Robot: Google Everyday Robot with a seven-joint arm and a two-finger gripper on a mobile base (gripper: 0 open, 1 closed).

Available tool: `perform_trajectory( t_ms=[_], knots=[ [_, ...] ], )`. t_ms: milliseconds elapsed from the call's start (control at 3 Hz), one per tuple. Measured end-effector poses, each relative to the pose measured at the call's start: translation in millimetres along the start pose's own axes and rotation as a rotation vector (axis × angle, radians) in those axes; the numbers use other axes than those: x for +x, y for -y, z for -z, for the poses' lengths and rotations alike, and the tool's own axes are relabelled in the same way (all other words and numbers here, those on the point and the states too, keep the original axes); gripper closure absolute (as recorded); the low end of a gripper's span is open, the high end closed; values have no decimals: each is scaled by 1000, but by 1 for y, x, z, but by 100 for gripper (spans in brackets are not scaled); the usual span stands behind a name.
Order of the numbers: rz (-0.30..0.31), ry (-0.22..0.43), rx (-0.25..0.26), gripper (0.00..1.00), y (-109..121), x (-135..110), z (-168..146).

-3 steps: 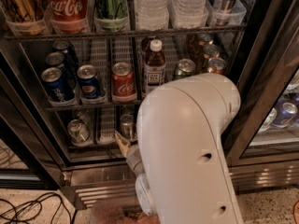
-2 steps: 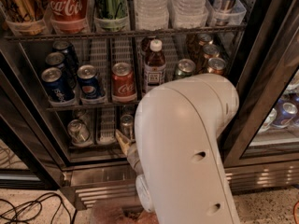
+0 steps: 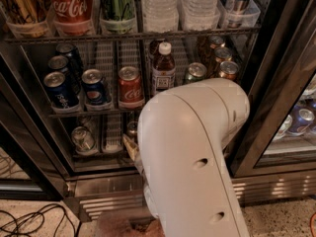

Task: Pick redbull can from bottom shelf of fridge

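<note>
The fridge [image 3: 264, 102] stands open in front of me. My white arm [image 3: 192, 152] fills the middle and hides most of the bottom shelf [image 3: 112, 135]. My gripper [image 3: 132, 151] shows only as a tan tip at the arm's left edge, at the shelf's front. Just above it the silver top of a slim can, which looks like the redbull can [image 3: 132, 128], peeks out beside the arm; its body is hidden. A wider silver can [image 3: 82, 138] stands further left on the same shelf.
The rack above holds Pepsi cans [image 3: 59, 90], a red Coca-Cola can [image 3: 130, 87], a small bottle [image 3: 163, 68] and more cans at the right. A second glass door [image 3: 296, 122] is at the right. Cables [image 3: 29, 221] lie on the floor at the left.
My arm has shifted slightly to the left. The cans and bottles have not moved.
</note>
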State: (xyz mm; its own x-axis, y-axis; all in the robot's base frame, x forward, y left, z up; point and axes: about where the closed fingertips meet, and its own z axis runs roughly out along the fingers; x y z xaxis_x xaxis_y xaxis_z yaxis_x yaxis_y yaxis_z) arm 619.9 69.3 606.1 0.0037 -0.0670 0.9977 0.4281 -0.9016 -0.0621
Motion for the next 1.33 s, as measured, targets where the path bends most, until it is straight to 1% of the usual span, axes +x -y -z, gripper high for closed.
perform_trajectory(
  t_ms=[333,667,1000,1333],
  knots=[
    [-2,-4,0,60,-2,0,-10],
    [-4,-1,1,82,-2,4,-14],
    [-2,-6,8,100,2,15,-16],
    [7,-12,23,100,7,30,-16]
  ],
)
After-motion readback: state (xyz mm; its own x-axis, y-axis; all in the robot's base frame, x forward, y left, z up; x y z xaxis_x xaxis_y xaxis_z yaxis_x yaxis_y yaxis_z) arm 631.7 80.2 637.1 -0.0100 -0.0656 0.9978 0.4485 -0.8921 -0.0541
